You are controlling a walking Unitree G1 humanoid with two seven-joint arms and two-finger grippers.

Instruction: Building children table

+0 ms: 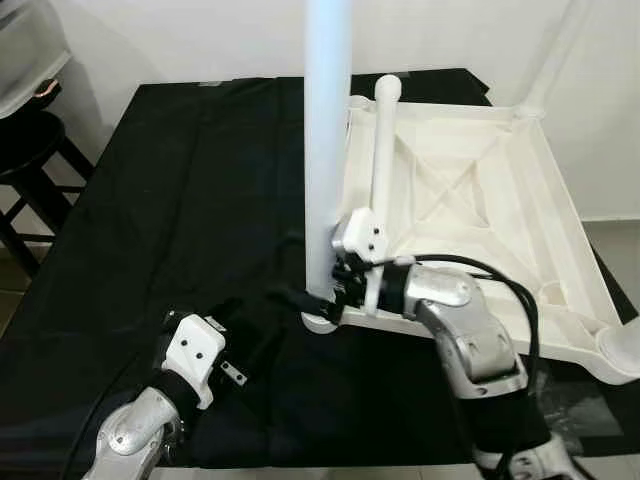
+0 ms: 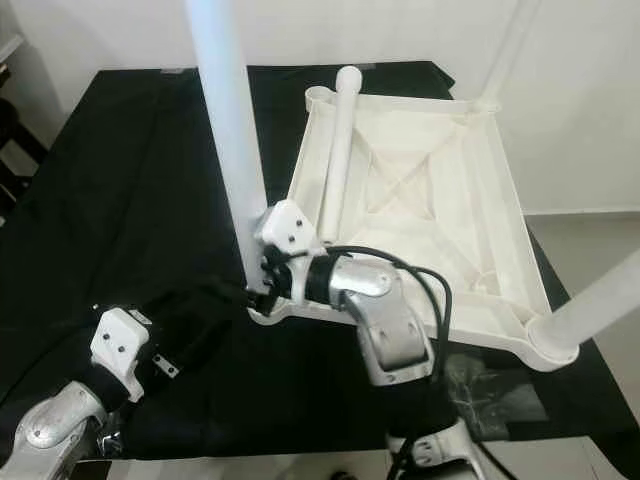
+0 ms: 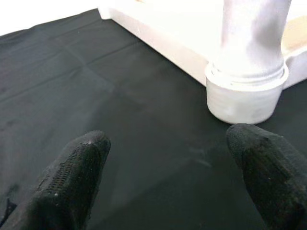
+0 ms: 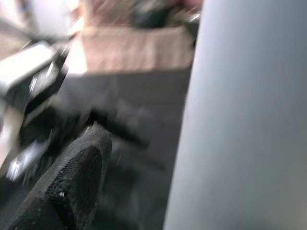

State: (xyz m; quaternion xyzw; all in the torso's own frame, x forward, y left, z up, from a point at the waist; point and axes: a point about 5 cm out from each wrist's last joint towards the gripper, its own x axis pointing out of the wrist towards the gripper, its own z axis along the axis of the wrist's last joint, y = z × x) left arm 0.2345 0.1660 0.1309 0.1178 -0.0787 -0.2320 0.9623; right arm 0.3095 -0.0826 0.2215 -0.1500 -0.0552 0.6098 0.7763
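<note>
Leg-fitting step in hand: right gripper [image 1: 322, 290] is open at the upright white leg [image 1: 328, 150] standing in the near-left corner socket [image 3: 244, 96] of the upturned tabletop [image 1: 480, 190]; left gripper [image 3: 168, 177] spread wide nearby; next, seat it firmly.

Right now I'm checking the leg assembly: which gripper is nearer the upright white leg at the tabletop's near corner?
Right. The right gripper is at the upright white leg, just above its corner socket; the left gripper hovers over the black cloth, apart.
</note>
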